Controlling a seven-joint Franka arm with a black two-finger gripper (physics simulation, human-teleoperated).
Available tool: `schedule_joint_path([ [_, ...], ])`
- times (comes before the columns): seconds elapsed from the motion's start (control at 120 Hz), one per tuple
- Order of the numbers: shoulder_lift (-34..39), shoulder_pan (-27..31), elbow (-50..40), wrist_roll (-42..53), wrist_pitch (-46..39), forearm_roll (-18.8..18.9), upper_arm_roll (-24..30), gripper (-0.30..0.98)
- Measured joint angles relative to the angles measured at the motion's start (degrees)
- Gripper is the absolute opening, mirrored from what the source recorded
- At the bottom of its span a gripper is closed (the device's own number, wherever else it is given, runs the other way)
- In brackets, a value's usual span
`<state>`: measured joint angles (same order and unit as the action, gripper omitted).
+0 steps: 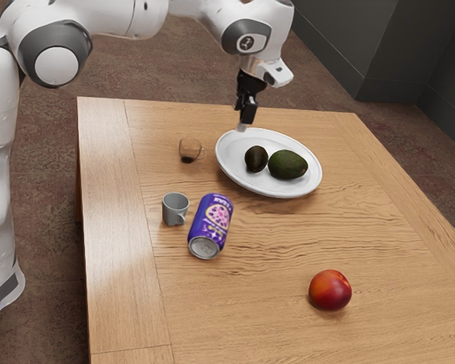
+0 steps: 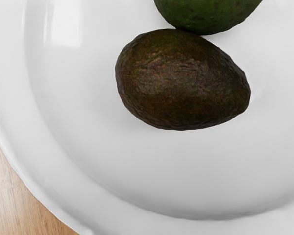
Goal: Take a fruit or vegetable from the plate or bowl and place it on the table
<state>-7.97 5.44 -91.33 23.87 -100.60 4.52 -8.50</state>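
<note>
Dark avocado [image 1: 255, 158]: on its side on the white plate [image 1: 231, 158], close against the green avocado [image 1: 287, 164].
Jaws: above the plate, near its rim, apart from both avocados; how far open, I cannot tell.
From jaws to dark avocado: downward and inward from the plate's rim.
Green avocado: could be knocked or block a jaw, since little room separates the pair.
Plate rim: could be struck if the descent is too straight.
Rounded skin: could slip or roll under an off-centre squeeze.
</note>
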Motion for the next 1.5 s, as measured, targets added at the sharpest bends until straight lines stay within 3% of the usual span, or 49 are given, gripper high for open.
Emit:
schedule_joint_path([
  [0.325,-4.69,-0.85,2.34,2.14,-0.57,-5.77,1.35,0.69],
  [0.625,-11.46,-0.79,6.73,3.39,-4.70,-3.72,1.47,0.69],
  [1.375,-15.92,-0.28,7.02,4.92,-5.61,-3.85,1.47,0.68],
  [1.5,-16.53,-0.26,7.26,4.88,-5.75,-4.17,1.39,0.58],
])
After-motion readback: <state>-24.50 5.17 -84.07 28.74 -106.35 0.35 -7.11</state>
